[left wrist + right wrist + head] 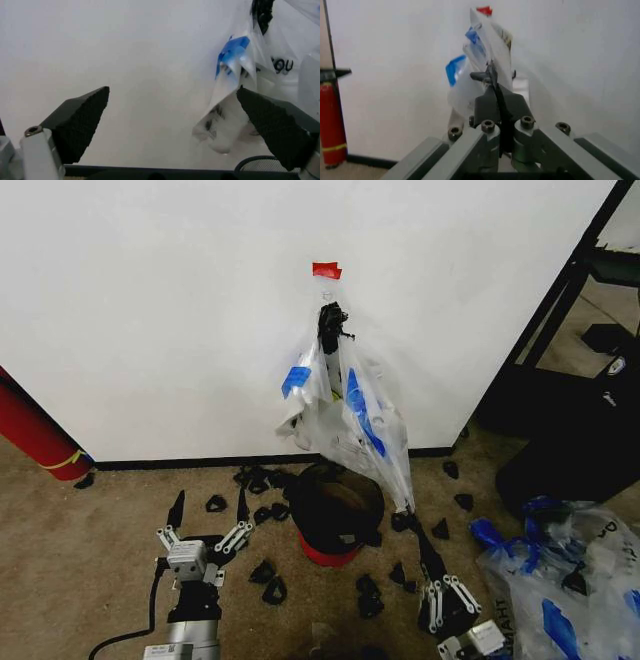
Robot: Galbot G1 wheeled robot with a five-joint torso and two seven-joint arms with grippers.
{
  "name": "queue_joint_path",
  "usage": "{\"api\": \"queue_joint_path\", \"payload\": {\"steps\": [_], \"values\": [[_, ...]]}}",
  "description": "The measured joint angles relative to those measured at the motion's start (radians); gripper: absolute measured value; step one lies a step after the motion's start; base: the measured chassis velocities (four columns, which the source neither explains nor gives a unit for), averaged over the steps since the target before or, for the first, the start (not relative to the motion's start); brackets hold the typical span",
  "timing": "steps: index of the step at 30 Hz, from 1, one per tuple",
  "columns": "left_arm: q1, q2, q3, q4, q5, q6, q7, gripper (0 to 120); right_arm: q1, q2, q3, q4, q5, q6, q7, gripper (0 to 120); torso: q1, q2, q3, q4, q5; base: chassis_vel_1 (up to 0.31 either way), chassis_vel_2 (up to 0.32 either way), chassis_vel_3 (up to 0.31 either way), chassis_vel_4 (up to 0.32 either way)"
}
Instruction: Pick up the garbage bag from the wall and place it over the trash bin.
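The garbage bag [345, 405], thin whitish plastic with blue patches, hangs from a hook on the white wall [150, 310] just under a piece of red tape [326, 270]. Its lower corner is drawn down and to the right, where my right gripper [411, 518] is shut on it. In the right wrist view the right gripper [493, 78] has its jaws together against the garbage bag [470, 82]. Below the bag stands the black trash bin [335, 515] with a red base. To the bin's left, high over the floor, my left gripper [208, 515] is open. The left gripper [172, 112] faces the wall, with the garbage bag [232, 63] off to one side.
A big red cylinder [35, 435] with a yellow band leans at the left by the baseboard. A heap of clear-and-blue plastic bags [560, 580] lies at the right. Small black scraps [268, 573] litter the carpet around the bin. A dark frame [565, 290] stands at the far right.
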Motion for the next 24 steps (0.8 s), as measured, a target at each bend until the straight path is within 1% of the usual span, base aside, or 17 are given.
{"api": "queue_joint_path", "payload": {"steps": [4, 6, 9, 11, 16, 18, 20, 21, 22, 23, 24], "values": [[0.002, -0.003, -0.001, -0.003, 0.006, -0.002, -0.001, 100, 0.004, -0.005, 0.037, -0.034, -0.022, -0.002, 0.022, 0, 0.000, 0.000, 0.000, -0.0003, 0.0001, 0.000, 0.000, 0.000, 0.000], [0.001, -0.001, -0.002, -0.003, 0.007, 0.000, -0.001, 100, 0.006, -0.017, 0.062, -0.044, -0.075, -0.004, 0.073, 0, 0.000, 0.000, 0.000, -0.0002, 0.0000, 0.000, 0.000, 0.000, 0.000], [-0.002, 0.000, -0.002, 0.001, 0.007, 0.001, -0.001, 100, 0.010, -0.028, 0.088, -0.046, -0.108, -0.005, 0.104, 0, 0.000, 0.000, 0.000, -0.0002, 0.0000, 0.000, 0.000, 0.000, 0.000], [-0.004, -0.001, -0.001, 0.005, 0.007, 0.002, -0.002, 100, 0.011, -0.037, 0.094, -0.042, -0.111, -0.006, 0.111, 0, 0.000, 0.000, 0.000, -0.0002, 0.0001, 0.000, 0.000, 0.000, 0.000], [-0.006, 0.003, 0.009, 0.010, 0.006, 0.006, -0.002, 100, 0.019, -0.050, 0.061, -0.030, -0.092, -0.014, 0.110, 0, 0.000, 0.000, 0.000, -0.0004, 0.0000, 0.000, 0.000, 0.000, 0.000], [-0.011, 0.014, 0.018, 0.007, -0.006, 0.021, -0.002, 100, 0.055, -0.049, 0.040, -0.014, -0.080, -0.059, 0.121, 0, 0.000, 0.000, 0.000, -0.0004, 0.0000, 0.000, 0.000, 0.000, 0.000], [-0.014, 0.024, 0.027, -0.011, -0.044, 0.048, -0.001, 100, 0.087, -0.047, 0.028, 0.000, -0.072, -0.106, 0.136, 0, 0.000, 0.000, 0.000, -0.0003, -0.0002, 0.000, 0.000, 0.000, 0.000], [-0.022, 0.048, 0.039, -0.049, -0.112, 0.103, 0.002, 100, 0.136, -0.048, 0.015, 0.022, -0.062, -0.174, 0.157, 0, 0.000, 0.000, 0.000, 0.0000, 0.0002, 0.000, 0.000, 0.000, 0.000], [-0.032, 0.061, 0.040, -0.061, -0.138, 0.126, 0.003, 100, 0.163, -0.053, 0.008, 0.031, -0.056, -0.210, 0.173, 0, 0.000, 0.000, 0.000, -0.0004, 0.0001, 0.000, 0.000, 0.000, 0.000], [-0.032, 0.061, 0.040, -0.061, -0.138, 0.126, 0.003, 100, 0.163, -0.053, 0.008, 0.031, -0.056, -0.210, 0.173, 0, 0.000, 0.000, 0.000, -0.0004, 0.0001, 0.000, 0.000, 0.000, 0.000], [-0.044, 0.076, 0.040, -0.071, -0.158, 0.144, 0.003, 100, 0.199, -0.060, 0.002, 0.042, -0.045, -0.253, 0.188, 0, 0.000, 0.000, 0.000, -0.0003, 0.0000, 0.000, 0.000, 0.000, 0.000]]}}
